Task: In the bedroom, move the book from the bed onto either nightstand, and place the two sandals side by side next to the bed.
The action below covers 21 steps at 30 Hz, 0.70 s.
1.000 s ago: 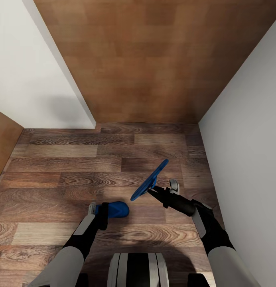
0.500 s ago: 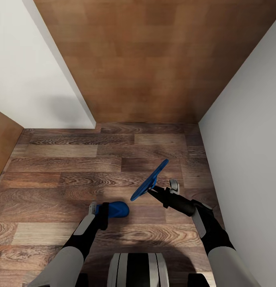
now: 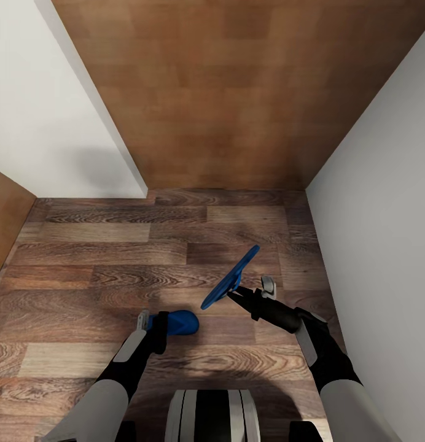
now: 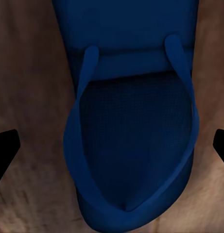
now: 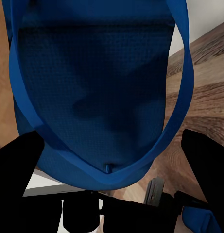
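Two blue sandals: one at the right hand, one at the left hand.

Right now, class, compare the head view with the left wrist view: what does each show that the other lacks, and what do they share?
Head view alone: the right gripper holding a sandal tilted above the floor, white walls and a brown panel. Left wrist view alone: the thin straps and textured footbed of the left sandal close up, with dark fingertips at either side. Both share that left sandal and the wood-plank floor.
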Tool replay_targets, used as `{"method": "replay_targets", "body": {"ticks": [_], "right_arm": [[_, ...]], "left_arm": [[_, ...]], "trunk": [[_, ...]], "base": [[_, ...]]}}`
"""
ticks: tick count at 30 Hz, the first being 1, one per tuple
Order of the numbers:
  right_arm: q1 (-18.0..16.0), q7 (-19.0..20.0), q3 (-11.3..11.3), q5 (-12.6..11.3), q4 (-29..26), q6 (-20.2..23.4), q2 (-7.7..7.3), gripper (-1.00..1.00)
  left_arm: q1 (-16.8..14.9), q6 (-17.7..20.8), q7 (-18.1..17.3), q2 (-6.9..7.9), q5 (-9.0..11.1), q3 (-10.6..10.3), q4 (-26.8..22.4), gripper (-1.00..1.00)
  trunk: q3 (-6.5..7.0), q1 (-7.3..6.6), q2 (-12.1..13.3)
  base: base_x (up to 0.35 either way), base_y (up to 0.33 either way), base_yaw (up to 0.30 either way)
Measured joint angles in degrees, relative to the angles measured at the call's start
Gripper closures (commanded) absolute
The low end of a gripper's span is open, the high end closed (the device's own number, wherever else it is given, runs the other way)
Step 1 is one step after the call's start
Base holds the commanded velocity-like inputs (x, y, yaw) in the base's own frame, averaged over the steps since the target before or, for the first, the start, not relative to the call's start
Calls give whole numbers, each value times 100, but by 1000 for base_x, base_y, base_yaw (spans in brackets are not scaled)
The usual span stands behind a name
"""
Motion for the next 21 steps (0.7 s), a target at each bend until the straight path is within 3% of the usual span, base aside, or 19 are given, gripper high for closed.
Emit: {"method": "replay_targets", "body": {"ticks": [12, 13, 21], "right_arm": [[0, 0, -4, 0, 0, 0, 0, 100], [0, 0, -3, 0, 0, 0, 0, 100], [0, 0, -6, -21, 0, 88, 0, 100]], "left_arm": [[0, 5, 6, 1, -2, -6, 0, -100], [-2, 10, 7, 3, -5, -8, 0, 100], [-28, 113, 19, 12, -46, -13, -2, 100]], "trunk": [[0, 0, 0], [0, 0, 0], [0, 0, 0]], "base": [[0, 0, 0], [0, 0, 0], [0, 0, 0]]}}
